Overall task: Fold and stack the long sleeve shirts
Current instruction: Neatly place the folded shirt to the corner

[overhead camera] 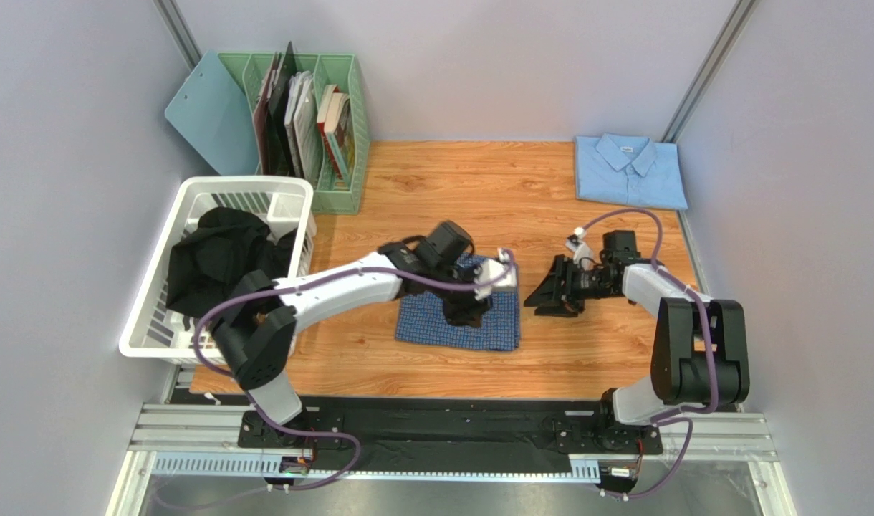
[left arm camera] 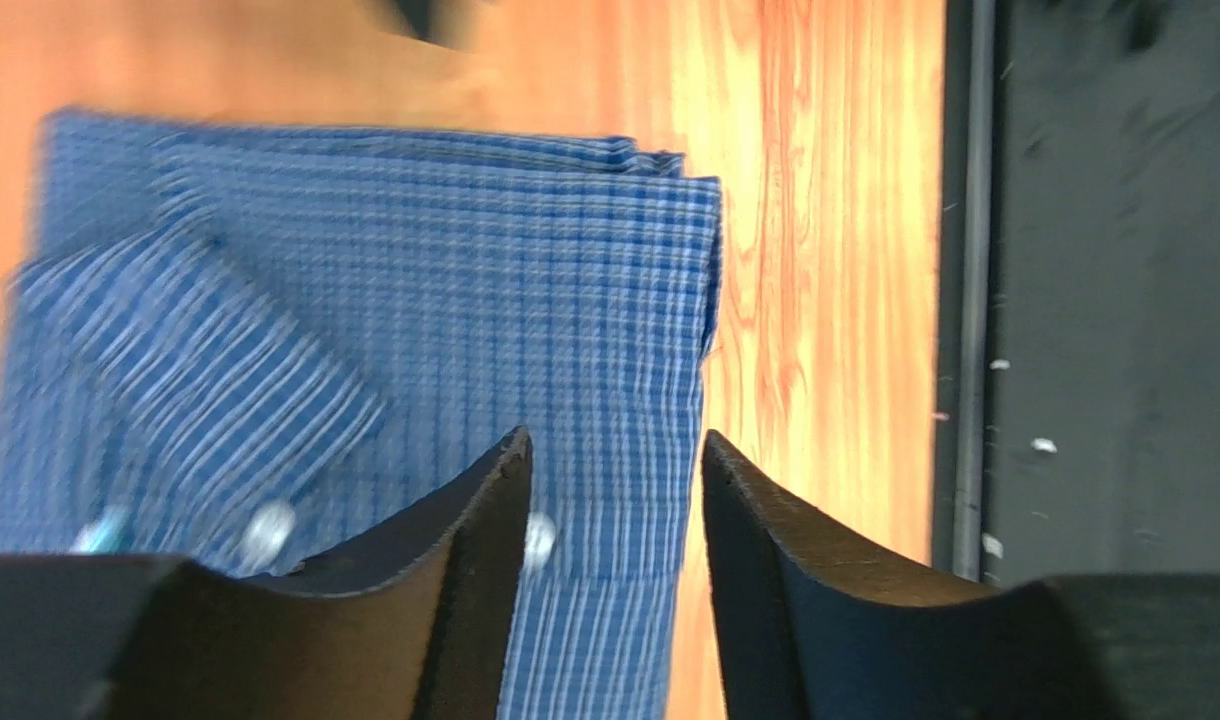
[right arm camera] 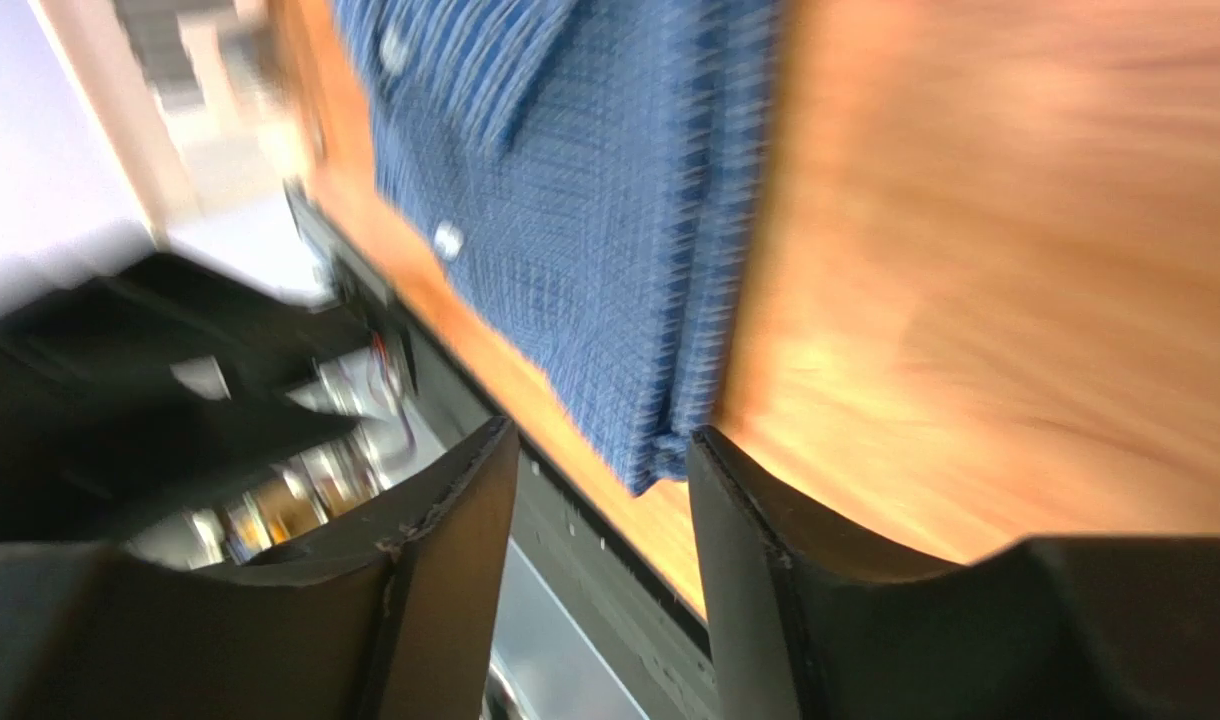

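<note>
The checked shirt [overhead camera: 425,323] lies flat, partly folded, near the middle of the counter [overhead camera: 581,355]. Its folded edge is square to the near rim, and collar and buttons show in the left wrist view. Its long axis looks to run from 9 to 3 o'clock in the top view, though my left arm covers part of it, so I hold that loosely. The left end effector [overhead camera: 465,306] hangs right over the cloth toward its 3 o'clock side, jaws partly apart with nothing between them. I cannot tell whether the tips touch the fabric. The right end effector [overhead camera: 549,292] sits just beside the shirt at its 3 o'clock edge, over bare wood, also parted and empty. Its camera looks along the shirt's side edge. The pale blue shirt [overhead camera: 630,170] is folded at about 2 o'clock from the checked one, well apart, in the far right corner. I judge folding not yet done: the checked shirt is still being worked at the centre. The right arm is nearer the pale shirt and the left nearer the checked one. At 9 o'clock stands a white basket [overhead camera: 151,312] of dark clothes, with a green file rack [overhead camera: 344,199] beyond it.
</note>
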Tool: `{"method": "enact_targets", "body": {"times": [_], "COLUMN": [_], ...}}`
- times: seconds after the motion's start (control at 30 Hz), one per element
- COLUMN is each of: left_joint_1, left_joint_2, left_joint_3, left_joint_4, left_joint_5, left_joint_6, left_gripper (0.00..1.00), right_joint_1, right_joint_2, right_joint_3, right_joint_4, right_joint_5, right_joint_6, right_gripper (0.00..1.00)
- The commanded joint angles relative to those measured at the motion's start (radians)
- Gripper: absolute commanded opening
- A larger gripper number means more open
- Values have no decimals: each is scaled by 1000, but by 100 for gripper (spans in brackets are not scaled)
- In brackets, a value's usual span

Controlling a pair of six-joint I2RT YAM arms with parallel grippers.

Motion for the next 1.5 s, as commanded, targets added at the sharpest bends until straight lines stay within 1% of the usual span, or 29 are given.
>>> {"method": "enact_targets", "body": {"times": [0.0,0.07,0.17,0.27,0.33,0.37,0.43,0.47,0.5,0.57,0.6,0.7,0.77,0.83,0.87,0.97,1.03,1.13,1.2,1.33,1.47], "left_joint_1": [-162,-205,-237,-261,-262,-262,-242,-232,-187,-156,-150,-138,-133,-129,-124,-115,-110,-101,-93,-90,-90], "left_joint_2": [157,223,279,325,345,349,340,318,285,276,276,274,274,268,264,247,233,213,196,187,191], "left_joint_3": [71,117,135,148,149,143,128,125,128,146,169,195,203,208,208,203,201,198,194,192,180], "left_joint_4": [58,33,59,47,33,39,71,84,114,119,111,98,93,93,97,105,108,128,137,134,140], "left_joint_5": [-223,-261,-298,-316,-318,-325,-323,-310,-240,-206,-194,-169,-166,-160,-155,-145,-134,-119,-109,-103,-105], "left_joint_6": [174,171,171,189,196,188,174,147,106,85,82,93,91,82,78,59,44,19,-2,-13,-24], "left_gripper": [50,50,51,51,49,40,29,21,9,2,0,0,0,0,0,0,0,0,0,0,0], "right_joint_1": [-68,-68,-70,-70,-70,-70,-70,-70,-67,-59,-53,-28,-13,8,16,57,84,110,130,147,169], "right_joint_2": [-9,-64,-132,-134,-111,-105,-88,-85,-62,-28,-16,38,62,85,92,136,180,252,283,331,354], "right_joint_3": [-20,-58,-115,-114,-108,-104,-108,-115,-126,-129,-127,-132,-131,-131,-135,-140,-117,-83,-68,-74,-45], "right_joint_4": [80,110,169,173,160,157,161,172,234,308,330,440,504,528,593,672,673,698,715,860,913], "right_joint_5": [39,53,78,99,130,140,151,147,129,81,69,30,10,16,16,26,30,29,18,35,78], "right_joint_6": [112,127,167,190,213,222,238,247,305,336,362,425,466,489,503,552,560,613,653,781,867], "right_gripper": [52,54,58,63,66,68,69,70,74,82,84,88,89,89,90,90,89,88,86,79,67]}}
